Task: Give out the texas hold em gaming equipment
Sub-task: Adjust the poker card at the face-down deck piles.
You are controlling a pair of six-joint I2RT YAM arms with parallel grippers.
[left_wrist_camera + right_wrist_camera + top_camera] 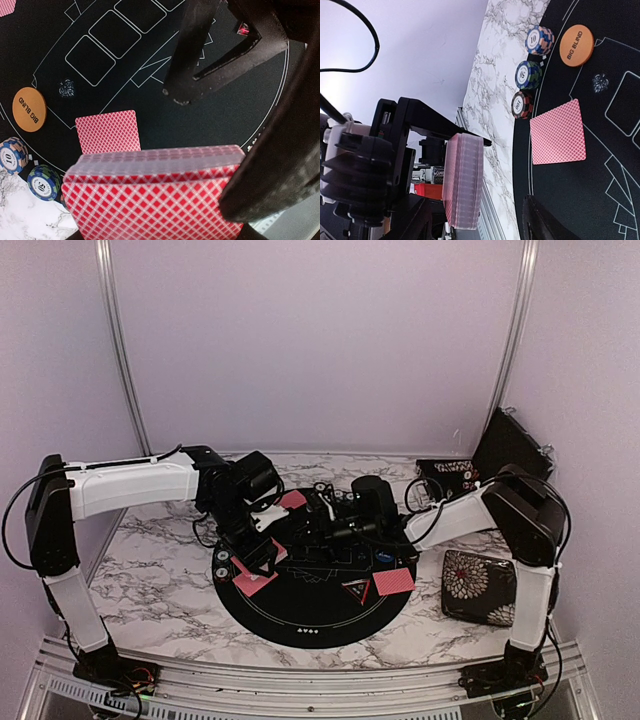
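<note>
Overhead view: round black mat (300,625) on a marble table (150,570), lower centre, with both arms meeting over its upper half. The left gripper (256,562) is at the mat's left edge and the right gripper (325,525) is near it toward centre, so that side is crowded. Chip stacks (220,565) sit at the left rim beside the left gripper. One card (393,582) lies lower right on the mat, with the triangle marker (357,590) just left of it and the blue button (388,556) above it. A second card (292,500) lies at the top, partly behind the arms. A floral case (478,587) sits off the mat's right edge under the right arm, and an open box (445,472) at back right. Bare marble shows left of and in front of the mat. Left wrist view: a deck of cards (150,200) fills the bottom, pinched between the left fingers (280,150). A single card (107,131) lies flat just above it. An orange button (29,109) is at left, two chip stacks below it. The right gripper's black bars cross the upper right over the white-lined boxes. Right wrist view: the deck shows edge-on at lower left, clamped in the left gripper. Three chip stacks line the rim at upper centre, the red-and-black one unseen from the left wrist. Both right fingers show, at the bottom, spread wide apart.
</note>
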